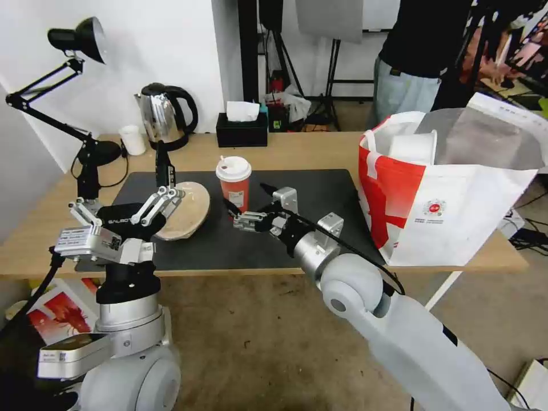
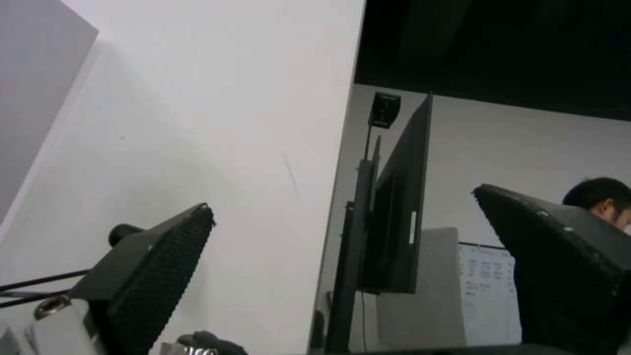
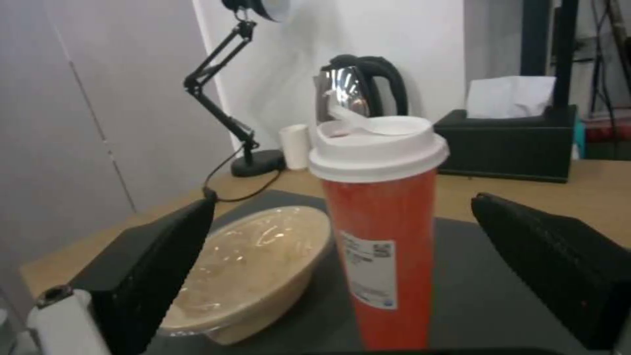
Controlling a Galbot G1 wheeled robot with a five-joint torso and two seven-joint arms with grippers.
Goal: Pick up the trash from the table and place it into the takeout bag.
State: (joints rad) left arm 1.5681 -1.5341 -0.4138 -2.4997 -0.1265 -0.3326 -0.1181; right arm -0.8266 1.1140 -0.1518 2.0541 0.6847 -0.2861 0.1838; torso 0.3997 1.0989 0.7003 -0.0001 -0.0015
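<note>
A: On the dark mat (image 1: pixel 319 194) of the table (image 1: pixel 319 151), what's left?

B: Red cup (image 1: pixel 233 184) w/ white lid, upright, mid-mat. Beige bowl (image 1: pixel 184 210) just beside it, toward the robot's left, lying tilted on the mat. Both are untouched as far as I can see.

A: And the takeout bag (image 1: pixel 451 211)?

B: Standing at the table's right end, mouth open, foil flap up. Something white & round sits inside, prob. another bowl, so I'd judge one item of three is in. Can't see its contents.

A: Right gripper (image 1: pixel 242 220)?

B: Low over the mat, right in front of the cup, pointed at it. In the right wrist view the cup (image 3: pixel 381 231) stands between the two black pads (image 3: pixel 155 266), wide gap on both sides, no contact. So it's spread wide and holds nothing.

A: Left gripper (image 1: pixel 123 208)?

B: Raised near the table's front edge, by the beige bowl, pointing upward. Its wrist view shows wall & a monitor between parted pads (image 2: pixel 157 276). Wide apart, empty too.

A: So progress?

B: Roughly a third, I'd say. Cup grasp is lined up but not closed; the cup and bowl both need bagging.
</note>
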